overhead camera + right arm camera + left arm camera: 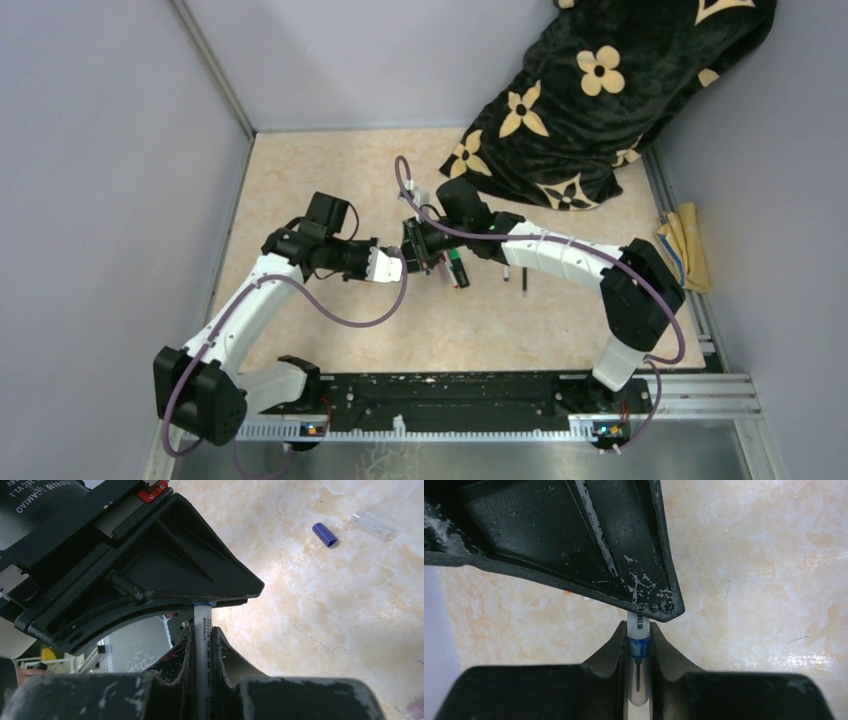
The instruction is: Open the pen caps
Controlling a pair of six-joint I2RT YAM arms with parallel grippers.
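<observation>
Left fingers (610, 656) pinching pen (638, 647), blue cap (325, 534) only from right wrist

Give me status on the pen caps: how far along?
Done: one blue cap lies loose on the table, a clear tube near it. In hand: right pincer holds a white pen, left pincer pinches its clear cap, still seated. Left: pull that cap; other pens in the top view are too small to judge.
</observation>
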